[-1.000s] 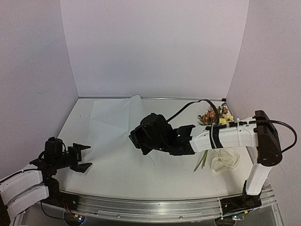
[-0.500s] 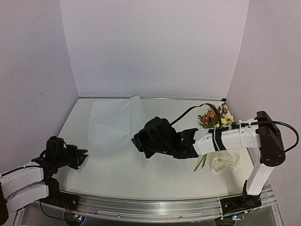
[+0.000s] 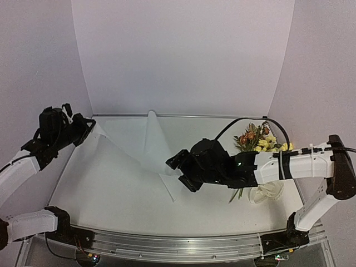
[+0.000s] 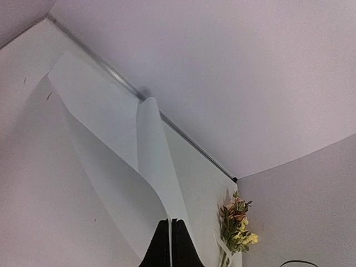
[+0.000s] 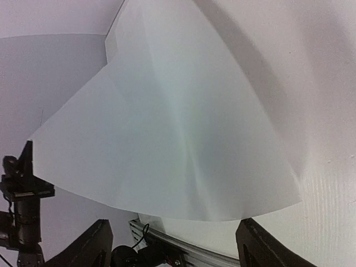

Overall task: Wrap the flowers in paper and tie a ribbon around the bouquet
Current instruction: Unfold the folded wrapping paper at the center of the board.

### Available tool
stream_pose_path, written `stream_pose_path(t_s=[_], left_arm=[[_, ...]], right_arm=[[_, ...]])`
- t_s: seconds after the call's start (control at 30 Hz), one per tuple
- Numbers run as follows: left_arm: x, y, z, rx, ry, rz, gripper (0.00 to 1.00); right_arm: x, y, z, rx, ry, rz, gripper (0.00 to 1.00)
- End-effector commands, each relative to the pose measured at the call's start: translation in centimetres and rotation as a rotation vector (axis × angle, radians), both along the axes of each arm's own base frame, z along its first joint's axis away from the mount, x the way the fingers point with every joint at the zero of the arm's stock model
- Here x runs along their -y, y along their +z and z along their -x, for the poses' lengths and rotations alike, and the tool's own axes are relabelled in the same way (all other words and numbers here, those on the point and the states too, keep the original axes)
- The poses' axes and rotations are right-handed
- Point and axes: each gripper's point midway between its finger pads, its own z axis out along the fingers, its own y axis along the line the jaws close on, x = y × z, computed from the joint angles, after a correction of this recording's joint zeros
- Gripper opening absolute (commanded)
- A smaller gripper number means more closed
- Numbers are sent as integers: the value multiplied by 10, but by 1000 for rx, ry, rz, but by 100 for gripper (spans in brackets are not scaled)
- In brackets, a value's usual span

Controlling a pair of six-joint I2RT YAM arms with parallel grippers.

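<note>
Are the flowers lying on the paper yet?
No: in the top view the flowers lie near the right wall, clear of the paper, whose corner the left gripper holds lifted.

raised paper [image 3: 150, 146] walls off the left rear, flowers [image 3: 257, 139] crowd the right; the near table [image 3: 111, 194] lies free.

A robotics lab cell: 3 plain pale walls [image 3: 183, 55] box a white table [image 3: 100, 200] from 9 to 3 o'clock; 2 arms [image 3: 300, 164] bolt to an aluminium rail [image 3: 183, 245] at 6 o'clock.
</note>
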Motion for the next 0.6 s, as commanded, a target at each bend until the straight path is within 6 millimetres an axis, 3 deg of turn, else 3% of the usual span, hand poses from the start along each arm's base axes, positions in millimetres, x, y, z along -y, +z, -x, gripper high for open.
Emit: stream_pose_path(t_s=[0.0, 0.17, 0.23, 0.3, 0.4, 0.57], left_arm=[[51, 78, -12, 268, -364, -276, 0], [118, 113, -30, 353, -686, -283, 0], [151, 104, -39, 324, -779, -315, 0], [197, 93, -36, 304, -895, -337, 0], [252, 53, -41, 225, -1028, -343, 0], [337, 19, -36, 182, -1228, -327, 0]], right_arm=[[56, -20, -18, 56, -16, 187, 83], [83, -21, -27, 79, -37, 259, 86], [94, -15, -28, 104, -48, 290, 87], [110, -6, -29, 132, -78, 318, 89], [142, 3, -34, 152, -143, 338, 90], [203, 17, -36, 182, -243, 417, 92]])
